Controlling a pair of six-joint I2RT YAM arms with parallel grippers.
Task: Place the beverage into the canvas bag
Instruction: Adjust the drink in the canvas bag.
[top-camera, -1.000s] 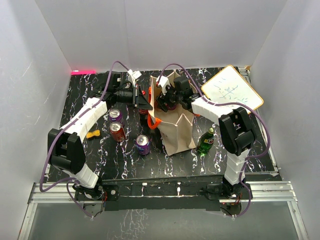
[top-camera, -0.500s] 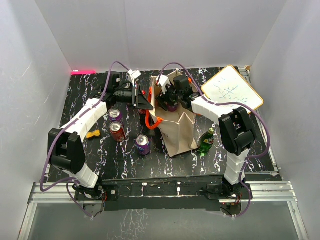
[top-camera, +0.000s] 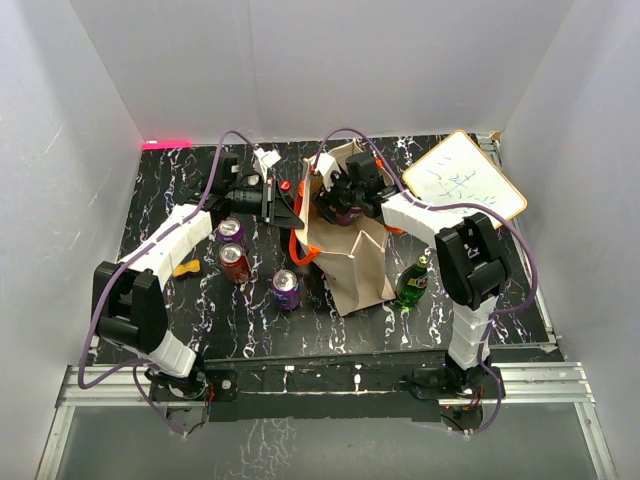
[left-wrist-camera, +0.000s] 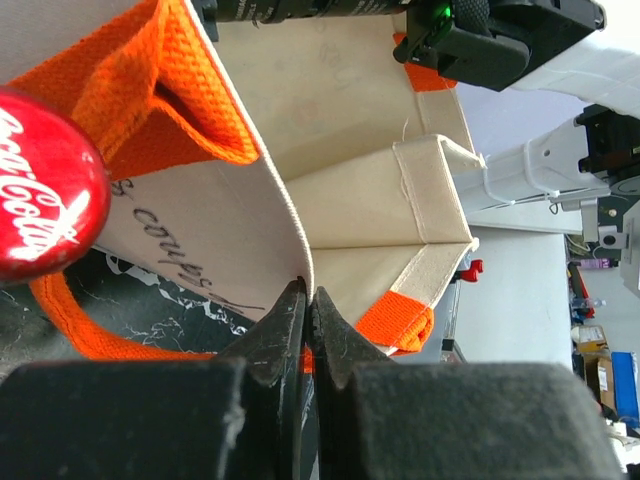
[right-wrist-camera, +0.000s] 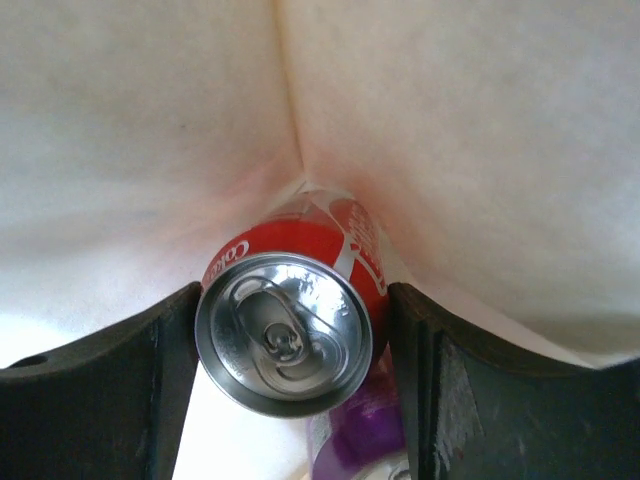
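The beige canvas bag (top-camera: 352, 262) with orange handles stands mid-table, its mouth open upward. My left gripper (top-camera: 284, 206) is shut on the bag's left rim (left-wrist-camera: 290, 215), jaws pinched tight on the canvas edge (left-wrist-camera: 308, 296). My right gripper (top-camera: 340, 200) is inside the bag's mouth. In the right wrist view it (right-wrist-camera: 295, 300) holds a red Coca-Cola can (right-wrist-camera: 290, 325) between both fingers, with canvas walls all round. A purple can (right-wrist-camera: 368, 430) lies just below it inside the bag.
On the table left of the bag stand a purple can (top-camera: 232, 231), a red can (top-camera: 236, 263) and another purple can (top-camera: 286, 288). A green bottle (top-camera: 412, 283) stands right of the bag. A whiteboard (top-camera: 463, 178) lies at back right. A red Coca-Cola bottle cap (left-wrist-camera: 45, 200) is beside the bag.
My left gripper has held the bag's rim nearly still. My right gripper with the red can has stayed in the bag's mouth, sinking a little.
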